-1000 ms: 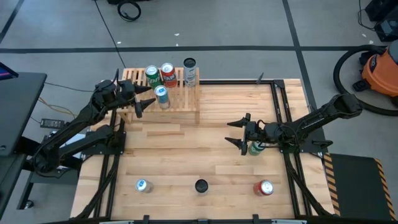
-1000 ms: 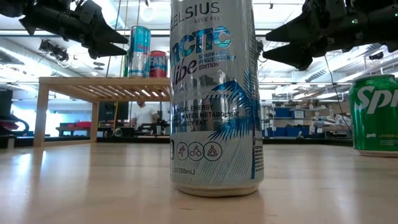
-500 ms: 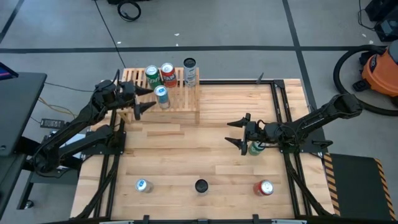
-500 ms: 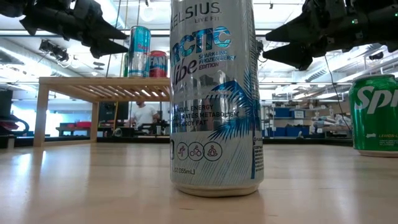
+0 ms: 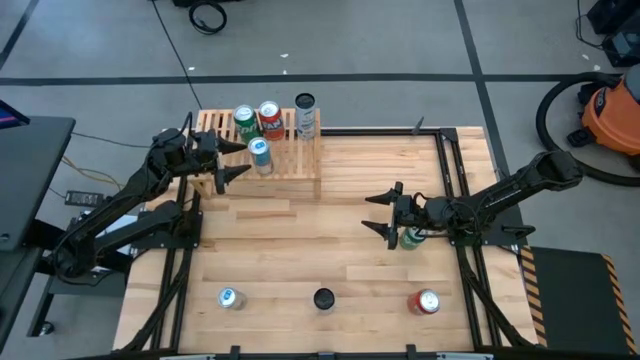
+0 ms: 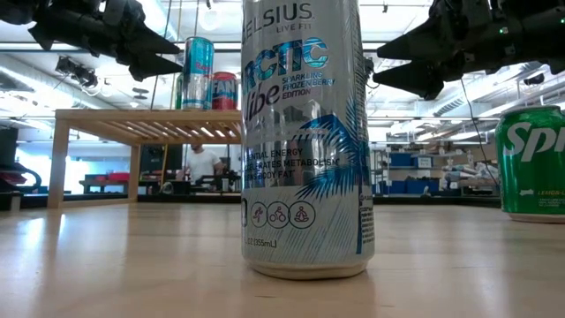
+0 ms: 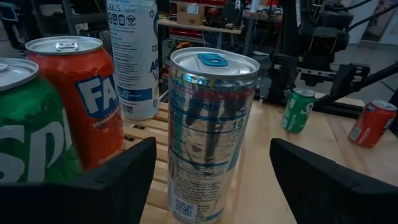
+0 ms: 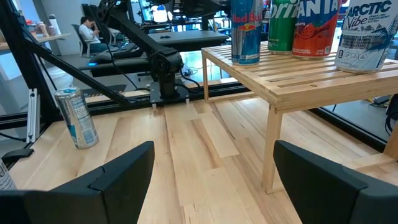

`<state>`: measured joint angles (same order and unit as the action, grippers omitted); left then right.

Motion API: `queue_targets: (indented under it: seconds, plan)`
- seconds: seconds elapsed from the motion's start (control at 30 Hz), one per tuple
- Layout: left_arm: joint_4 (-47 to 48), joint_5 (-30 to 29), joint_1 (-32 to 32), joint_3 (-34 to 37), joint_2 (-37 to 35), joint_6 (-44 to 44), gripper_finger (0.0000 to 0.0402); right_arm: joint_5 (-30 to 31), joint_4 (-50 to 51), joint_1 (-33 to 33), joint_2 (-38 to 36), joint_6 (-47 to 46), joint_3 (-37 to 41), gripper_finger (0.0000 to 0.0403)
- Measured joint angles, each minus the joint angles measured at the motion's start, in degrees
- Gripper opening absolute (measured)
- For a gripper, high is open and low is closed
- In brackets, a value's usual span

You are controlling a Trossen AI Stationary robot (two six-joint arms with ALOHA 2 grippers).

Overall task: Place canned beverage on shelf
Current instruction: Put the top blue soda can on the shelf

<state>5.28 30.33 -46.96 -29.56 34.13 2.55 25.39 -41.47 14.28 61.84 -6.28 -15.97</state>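
Left gripper (image 5: 232, 160) spread open just beside the blue can (image 5: 260, 153) standing on the shelf (image 5: 290, 150), holding nothing; risk: a sideways nudge tips it into the orange can (image 5: 270, 120); right gripper (image 5: 383, 213) open and empty above the green can (image 5: 410, 238).

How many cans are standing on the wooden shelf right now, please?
4: the green Sprite can and orange Fanta can side by side at the back, the white Celsius can at the back right, the slim Red Bull can in front. None appears hidden.
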Motion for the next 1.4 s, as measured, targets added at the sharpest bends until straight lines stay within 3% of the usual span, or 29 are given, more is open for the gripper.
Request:
queue_targets:
  seconds: [0.8, 1.03, 1.17, 1.4]
  plan:
    - [-1.87, -0.59, 0.00, 0.00, 0.00, 2.55, 0.0317, 0.00, 0.00, 0.00, 0.00, 0.00, 0.00, 0.0339]
    - [-2.19, -2.77, 0.00, 0.00, 0.00, 4.86, 0.0392, 0.00, 0.02, 0.02, 0.02, 0.00, 0.00, 0.0339]
    - [-2.19, -2.16, 0.12, 0.00, 0.02, 3.76, 0.0366, 0.00, 0.01, 0.02, 0.00, 0.00, 0.00, 0.0339]
    - [-4.88, -2.14, 2.38, 0.00, 3.45, 1.62, 0.0360, 0.00, 0.00, 0.01, 0.01, 0.00, -0.01, 0.0339]
